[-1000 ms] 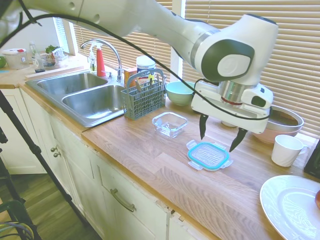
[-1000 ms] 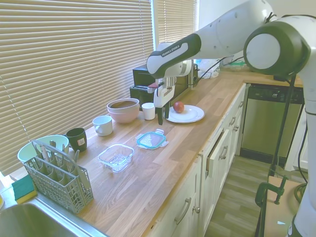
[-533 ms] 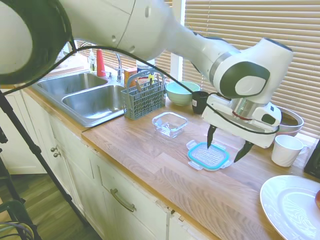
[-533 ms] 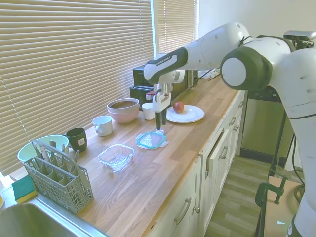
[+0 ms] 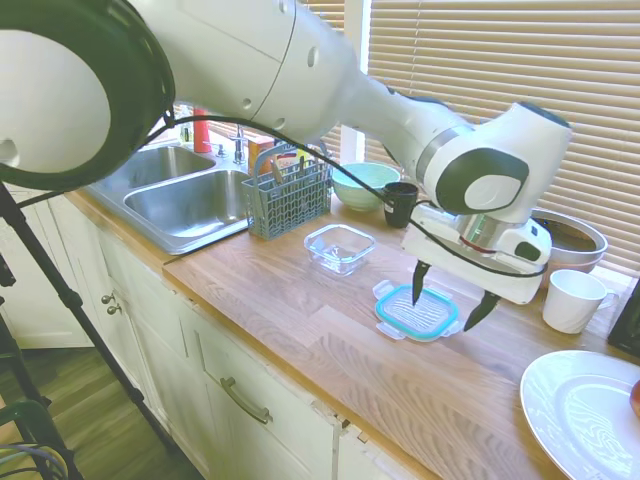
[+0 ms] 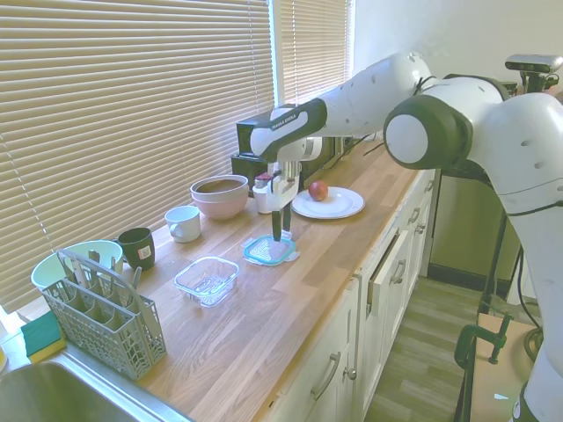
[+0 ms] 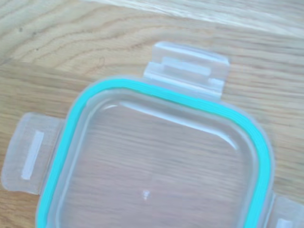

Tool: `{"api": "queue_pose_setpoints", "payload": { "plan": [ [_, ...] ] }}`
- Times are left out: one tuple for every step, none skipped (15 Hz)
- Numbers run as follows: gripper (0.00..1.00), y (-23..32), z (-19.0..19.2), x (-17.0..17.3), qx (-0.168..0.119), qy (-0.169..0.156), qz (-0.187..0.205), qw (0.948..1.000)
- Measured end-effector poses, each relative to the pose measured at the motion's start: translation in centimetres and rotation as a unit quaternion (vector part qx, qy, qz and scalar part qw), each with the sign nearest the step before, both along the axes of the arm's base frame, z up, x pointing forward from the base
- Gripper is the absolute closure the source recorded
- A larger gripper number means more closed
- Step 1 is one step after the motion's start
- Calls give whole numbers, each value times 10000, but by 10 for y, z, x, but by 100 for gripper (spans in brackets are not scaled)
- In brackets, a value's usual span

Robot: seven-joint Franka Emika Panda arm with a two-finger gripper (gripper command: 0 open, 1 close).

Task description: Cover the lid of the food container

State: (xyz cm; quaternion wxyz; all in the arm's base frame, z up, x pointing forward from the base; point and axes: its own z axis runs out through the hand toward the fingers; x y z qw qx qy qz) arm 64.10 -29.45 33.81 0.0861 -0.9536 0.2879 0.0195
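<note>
- Gripper (image 5: 449,300) points down over the lid (image 5: 417,312); fingers spread wide, one dark fingertip (image 5: 418,285) over the lid's clear panel, the other past its edge on the white-mug side. Nothing between the fingers.
- Whether the fingertips touch the lid or the worktop cannot be told from either exterior view.
- Lid lies flat on the wooden countertop (image 5: 300,300), teal rim seal visible all round, snap tabs splayed outward. Wrist view shows it (image 7: 156,161) close up, wood grain visible through the clear panel, three tabs (image 7: 187,69) at the edges.
- Food container (image 5: 340,248) stands open and uncovered on the countertop, near the lid but apart from it, on the side toward the grey cutlery basket (image 5: 287,195).
- Far side of the counter, by the blinds: mint-green bowl (image 5: 358,185), dark mug (image 5: 401,203), pink bowl (image 5: 568,245), white mug (image 5: 573,300).
- White plate (image 5: 580,415) at the right end of the counter, well apart from the lid.
- Double sink (image 5: 180,190) beyond the basket.
</note>
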Motion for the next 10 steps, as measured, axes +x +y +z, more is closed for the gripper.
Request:
{"api": "queue_pose_setpoints", "payload": {
  "plan": [
    [0,-1,-3,0,4,-5,-13,10000],
    [0,-2,-5,0,28,-9,-42,10000],
    [0,-5,-6,-1,68,-24,-88,9999],
    [0,-8,-7,-3,108,-35,-122,9999],
    [0,-9,-8,-3,158,-45,-139,9998],
    [0,-8,-9,-3,218,-38,-146,9996],
    [0,-7,-11,-2,303,-19,-155,9994],
    [0,-8,-12,-1,375,-4,-171,9992],
    [0,-10,-12,-1,433,0,-194,9989],
    [0,-12,-12,-1,479,3,-210,9986]
  ]
}}
